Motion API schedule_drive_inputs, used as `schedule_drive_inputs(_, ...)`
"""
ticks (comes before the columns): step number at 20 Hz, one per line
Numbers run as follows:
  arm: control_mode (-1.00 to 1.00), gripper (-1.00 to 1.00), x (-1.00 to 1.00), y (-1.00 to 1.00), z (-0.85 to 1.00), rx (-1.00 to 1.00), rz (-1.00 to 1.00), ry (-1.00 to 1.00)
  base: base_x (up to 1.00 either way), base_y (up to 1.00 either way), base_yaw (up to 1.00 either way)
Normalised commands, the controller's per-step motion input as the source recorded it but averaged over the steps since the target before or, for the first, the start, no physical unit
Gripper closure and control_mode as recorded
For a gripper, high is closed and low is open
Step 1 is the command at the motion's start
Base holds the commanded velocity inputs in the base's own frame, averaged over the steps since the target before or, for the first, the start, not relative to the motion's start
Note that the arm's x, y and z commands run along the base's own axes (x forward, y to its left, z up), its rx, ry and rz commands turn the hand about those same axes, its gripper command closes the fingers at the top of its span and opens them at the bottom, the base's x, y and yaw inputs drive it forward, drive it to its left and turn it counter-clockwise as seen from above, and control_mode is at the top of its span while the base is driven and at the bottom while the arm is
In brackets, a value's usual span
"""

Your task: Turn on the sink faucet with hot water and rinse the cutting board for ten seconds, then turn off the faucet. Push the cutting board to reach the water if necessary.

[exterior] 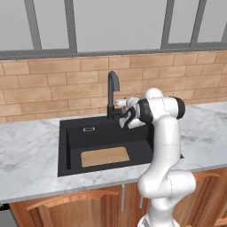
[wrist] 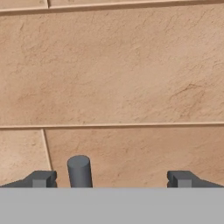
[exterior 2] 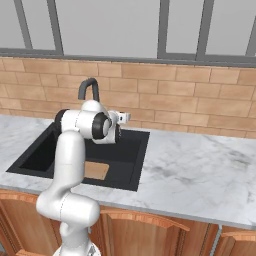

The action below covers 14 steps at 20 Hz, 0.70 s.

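Hand (wrist: 111, 179) released, fingers wide, at faucet (exterior: 113, 95) base, facing brick wall. Faucet lever (wrist: 79, 171) a short dark stub between fingers, close to left one, pointing toward hand. No water running. Cutting board (exterior: 105, 156) flat on sink (exterior: 71, 133) floor, front-centre, below and ahead of spout, well apart from hand. Worktop (exterior: 31, 150) marble.

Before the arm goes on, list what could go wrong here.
1. The open gripper faces the brick wall, with the faucet lever's tip beside one finger; pushing on may hit tile.
2. No water runs, and the cutting board lies at the sink front, possibly short of the spout.
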Motion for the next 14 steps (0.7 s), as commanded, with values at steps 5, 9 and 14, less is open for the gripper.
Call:
schedule_drive_inputs(5,-1.0,-1.0,0.0,0.0,0.0,0.0,0.0,0.0,0.0,0.0,0.0)
schedule_drive_inputs(9,-1.0,-1.0,0.0,0.0,0.0,0.0,0.0,0.0,0.0,0.0,0.0)
schedule_drive_inputs(14,-1.0,-1.0,0.0,0.0,0.0,0.0,0.0,0.0,0.0,0.0,0.0)
